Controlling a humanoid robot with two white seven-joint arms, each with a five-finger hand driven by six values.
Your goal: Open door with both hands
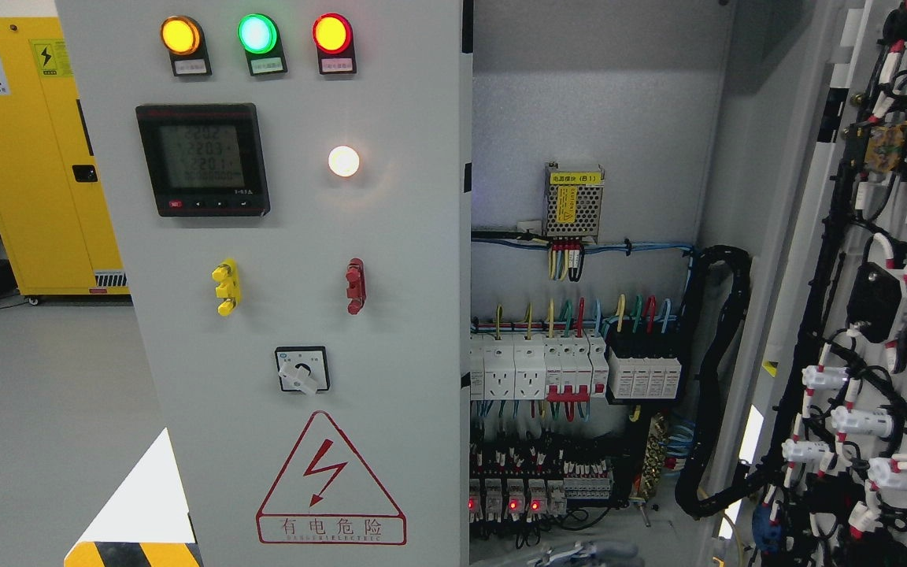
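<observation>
The grey electrical cabinet fills the view. Its left door (304, 236) is closed and faces me, carrying four lit lamps, a black meter (203, 160), a yellow knob (226, 287), a red knob (355, 285) and a rotary switch (301, 370). The right door (879, 315) stands swung wide open at the far right, its wired inner face turned toward me. Between them the cabinet interior (595, 118) is exposed. Neither of my hands shows clearly. A small blurred grey shape (587, 554) at the bottom edge cannot be identified.
Inside are a row of white breakers (571, 370), a power supply (573, 203) and a thick black cable loop (717, 378). A yellow storage cabinet (36, 157) stands at the back left on grey floor. A black-and-yellow striped edge (131, 554) lies at the lower left.
</observation>
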